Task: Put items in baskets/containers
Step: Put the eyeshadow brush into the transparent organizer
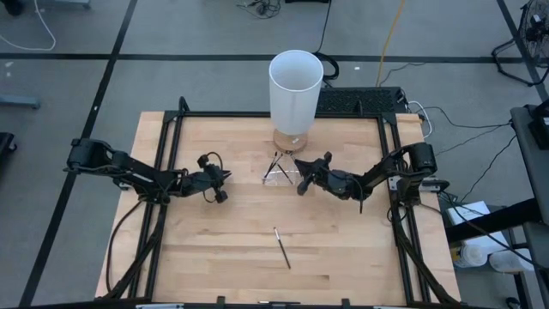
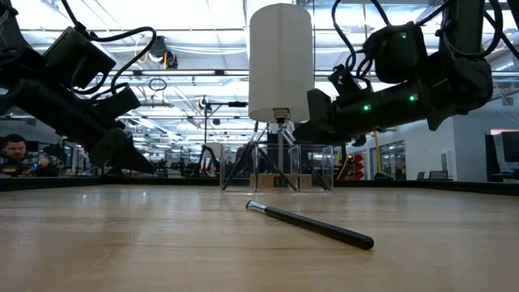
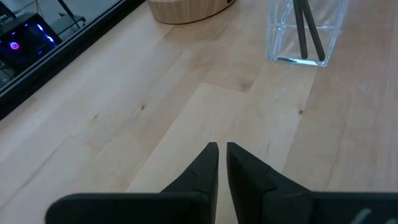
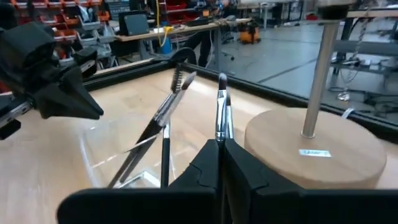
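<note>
Right gripper (image 4: 221, 144) had its fingers pinched on one of the thin dark sticks (image 4: 221, 106), holding it upright just above the clear plastic container (image 1: 281, 174), right next to the round wooden base (image 4: 314, 152) of the white cylinder (image 1: 295, 90). A few more sticks (image 3: 307, 31) were already leaning inside that container, crossed over each other. One stick (image 1: 282, 247) was lying loose on the wooden table (image 1: 214, 257), well apart from the container, toward the front edge and roughly mid-table; in the low view you could see its paler tip pointing left. Left gripper (image 3: 221, 149) hovered over bare table off to the left of the container, fingers nearly pressed together with only a thin gap and nothing between them. A person (image 2: 12, 154) was visible way back in the room.
</note>
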You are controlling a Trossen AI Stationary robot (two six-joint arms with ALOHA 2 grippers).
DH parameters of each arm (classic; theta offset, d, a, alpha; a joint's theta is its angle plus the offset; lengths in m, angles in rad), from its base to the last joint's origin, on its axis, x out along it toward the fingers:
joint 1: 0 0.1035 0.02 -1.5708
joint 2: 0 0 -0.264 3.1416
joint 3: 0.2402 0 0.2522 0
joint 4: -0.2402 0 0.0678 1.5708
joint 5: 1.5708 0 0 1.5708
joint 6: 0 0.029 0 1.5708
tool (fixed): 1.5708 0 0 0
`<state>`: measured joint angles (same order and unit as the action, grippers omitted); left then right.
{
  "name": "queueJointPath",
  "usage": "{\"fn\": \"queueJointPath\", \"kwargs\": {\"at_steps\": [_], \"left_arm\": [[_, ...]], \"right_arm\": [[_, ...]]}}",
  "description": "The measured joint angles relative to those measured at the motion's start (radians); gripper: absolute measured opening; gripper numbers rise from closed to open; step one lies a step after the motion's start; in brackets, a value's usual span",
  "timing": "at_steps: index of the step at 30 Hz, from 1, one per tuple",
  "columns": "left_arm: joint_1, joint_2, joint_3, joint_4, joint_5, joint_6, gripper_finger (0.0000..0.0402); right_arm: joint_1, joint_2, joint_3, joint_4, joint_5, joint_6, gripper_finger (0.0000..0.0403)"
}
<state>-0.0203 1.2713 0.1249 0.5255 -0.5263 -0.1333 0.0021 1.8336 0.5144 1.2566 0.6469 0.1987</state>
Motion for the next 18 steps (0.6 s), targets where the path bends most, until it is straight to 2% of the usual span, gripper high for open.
{"fn": "queueJointPath", "kwargs": {"at_steps": [5, 10, 14, 18], "left_arm": [[0.0, 0.0, 0.0, -0.008, 0.0, 0.0, 0.0042], [0.0, 0.0, 0.0, -0.025, 0.0, -0.007, 0.0042], [0.0, 0.0, 0.0, -0.034, 0.001, -0.01, 0.0042], [0.0, 0.0, 0.0, -0.036, 0.001, -0.01, 0.0042]], "right_arm": [[0.0, 0.0, 0.0, -0.006, -0.029, 0.05, 0.0024], [0.008, -0.03, 0.0, -0.021, -0.048, 0.016, 0.0065], [0.031, -0.092, 0.0, -0.043, -0.045, -0.034, 0.01], [0.074, -0.237, 0.004, -0.111, -0.044, -0.07, 0.0123]]}}
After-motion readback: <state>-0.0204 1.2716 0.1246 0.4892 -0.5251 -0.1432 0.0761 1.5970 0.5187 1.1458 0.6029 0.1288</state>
